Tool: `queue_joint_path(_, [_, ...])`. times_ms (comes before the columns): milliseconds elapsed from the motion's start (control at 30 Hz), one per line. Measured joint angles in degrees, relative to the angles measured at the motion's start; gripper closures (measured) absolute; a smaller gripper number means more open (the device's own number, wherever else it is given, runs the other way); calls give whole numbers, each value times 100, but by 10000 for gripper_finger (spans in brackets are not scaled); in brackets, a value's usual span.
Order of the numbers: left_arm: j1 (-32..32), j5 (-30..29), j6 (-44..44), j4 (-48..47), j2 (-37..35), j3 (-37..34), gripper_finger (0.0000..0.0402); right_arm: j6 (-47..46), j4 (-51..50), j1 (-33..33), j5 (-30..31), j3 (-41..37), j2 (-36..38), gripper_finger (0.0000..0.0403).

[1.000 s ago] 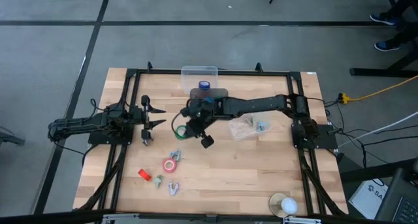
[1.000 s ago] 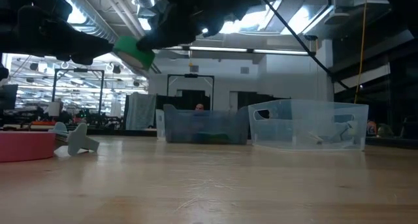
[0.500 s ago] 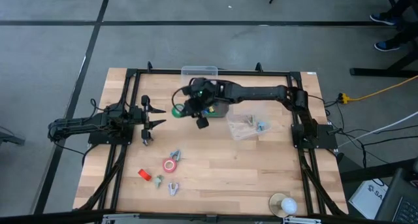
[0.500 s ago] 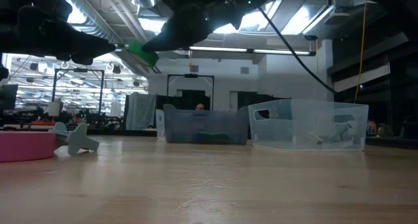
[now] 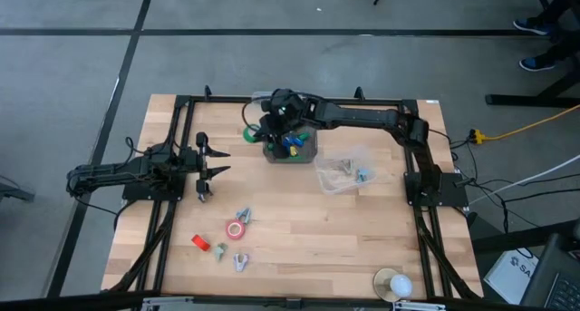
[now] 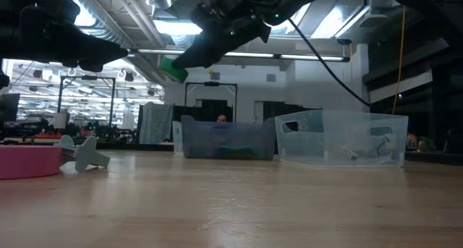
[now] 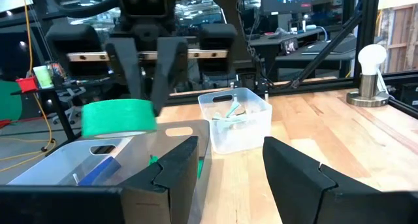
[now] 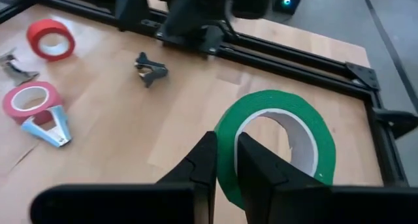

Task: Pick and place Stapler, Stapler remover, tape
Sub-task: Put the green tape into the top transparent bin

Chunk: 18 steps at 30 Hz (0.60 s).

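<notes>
The green tape roll (image 8: 274,145) is in my right gripper (image 8: 225,145), high above the table just left of the grey bin (image 5: 292,149). The left wrist view shows the same green roll (image 7: 117,116) hanging over that bin's edge; the low view shows it (image 6: 172,69) in the air. A pink roll (image 5: 236,229) and a red roll (image 5: 200,243) lie flat on the near left of the table, with pale stapler removers (image 5: 243,216) beside them. My left gripper (image 5: 207,170) waits open at the table's left side. My right gripper holds the green roll by its wall (image 8: 227,129). One finger (image 8: 255,162) is inside the roll's hole and the other finger (image 8: 202,162) is outside. The fingers come in at a slant, pointing left and down. The roll is lifted clear and hangs roughly level below them.
The grey bin holds blue and green items (image 7: 98,170). A clear tub (image 5: 276,100) stands at the far edge, and a clear tub with removers (image 5: 343,175) sits right of the middle. A black clip (image 8: 150,68) and a white ball lamp (image 5: 394,282) are also on the table.
My right gripper has carried the green roll from the middle of the table toward the far edge, staying shut on it in the air, and now hangs beside the grey bin. The arm has stretched along the far side.
</notes>
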<state>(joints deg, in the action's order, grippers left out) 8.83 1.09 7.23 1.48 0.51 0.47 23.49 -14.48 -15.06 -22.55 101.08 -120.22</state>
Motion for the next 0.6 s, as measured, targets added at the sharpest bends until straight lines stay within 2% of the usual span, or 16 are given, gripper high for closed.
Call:
queue_joint_path(200, [0,-1,0,0,0,1,233,-82,10,-249,114,0,0,357])
queue_joint_path(400, [1,-1,-1,0,0,1,233,-249,-25,-559,781,-125,0,357])
queue_joint_path(600, [0,-1,-1,0,0,0,233,-805,-216,-919,1277,-214,0,357])
